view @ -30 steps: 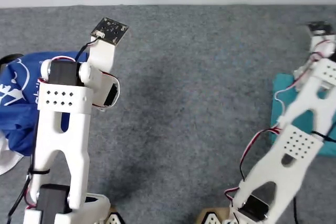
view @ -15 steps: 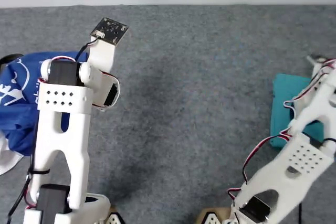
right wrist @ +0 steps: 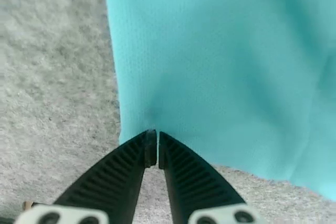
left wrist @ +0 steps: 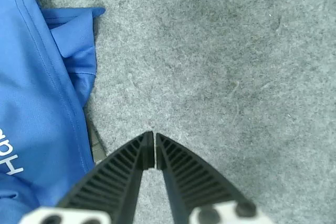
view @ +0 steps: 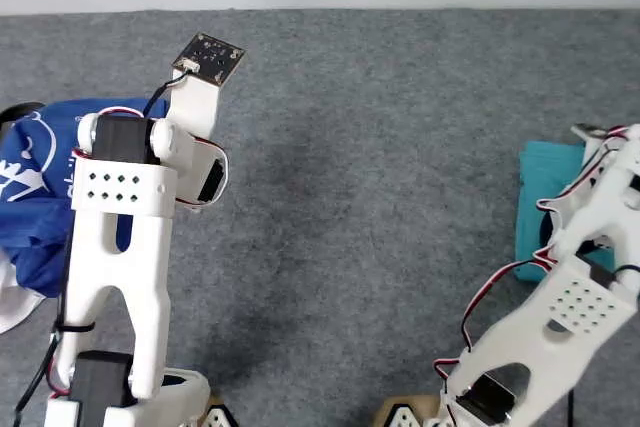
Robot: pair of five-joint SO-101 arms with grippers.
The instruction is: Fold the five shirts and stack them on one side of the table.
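While the left gripper (left wrist: pixel 155 149) is hanging with its jaws together over the fuzzy grey table cover (view: pixel 380 147), a crumpled blue cloth shirt (view: pixel 40 207) with white letters is lying beside it at the left edge of the high view, partly hiding behind the white arm (view: pixel 120 247). The right gripper (right wrist: pixel 152 148), jaws together, is touching the edge of a folded teal cloth shirt (view: pixel 545 202) at the right edge.

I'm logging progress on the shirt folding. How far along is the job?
Done: one teal shirt lies folded flat at the right side of the table. In hand: nothing clearly. The right gripper is shut with its tips at that shirt's edge, and the left gripper is shut over bare table beside the blue shirt. Left: the blue shirt lies crumpled and unfolded, so most of the job seems to remain.
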